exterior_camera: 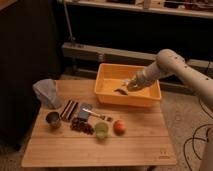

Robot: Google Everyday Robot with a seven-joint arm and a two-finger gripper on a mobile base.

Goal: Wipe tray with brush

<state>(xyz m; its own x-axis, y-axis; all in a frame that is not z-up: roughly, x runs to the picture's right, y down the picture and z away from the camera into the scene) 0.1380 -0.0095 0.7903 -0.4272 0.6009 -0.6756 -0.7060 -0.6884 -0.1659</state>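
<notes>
The tray (107, 95) is a large orange-yellow bin standing at the back of the wooden table, right of centre. My white arm comes in from the right and reaches over it. The gripper (131, 85) hangs high over the tray floor near its middle. A small pale thing, which I take for the brush (123, 81), shows just left of the gripper tip. Whether the gripper holds it cannot be told. A small dark curved scrap (120, 91) lies on the tray floor just below and left of the gripper.
In front of the tray on the table (135, 147) are a grey crumpled bag (46, 92), a metal cup (53, 119), a dark striped packet (69, 109), a grey block with a handle (86, 111), dark berries (81, 126), a green cup (101, 130) and an orange fruit (119, 127).
</notes>
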